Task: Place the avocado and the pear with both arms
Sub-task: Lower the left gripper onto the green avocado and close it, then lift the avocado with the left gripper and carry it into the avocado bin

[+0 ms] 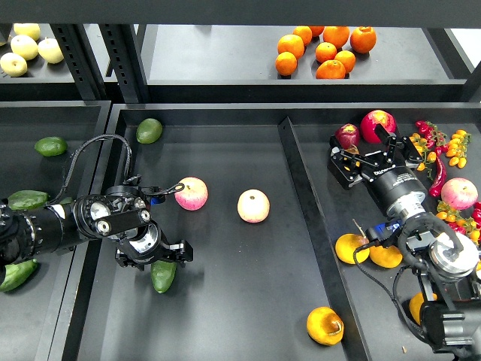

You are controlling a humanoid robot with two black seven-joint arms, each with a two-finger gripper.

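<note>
Midway through the job: the left claw (159, 259) hangs spread over the avocado (163, 274) just beneath it on the worktop (225, 301); the right claw (368, 159) gapes empty, the pear (325, 325) lying well below it.

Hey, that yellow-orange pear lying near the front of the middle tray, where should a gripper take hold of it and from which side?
Probably from straight above, fingers closing across the widest part of the pear. It lies alone on the flat tray floor, with open space on its left and front. The divider wall runs close on its right, so a sideways approach from there looks cramped. Its brownish patch faces right; avoid pinching there.
</note>
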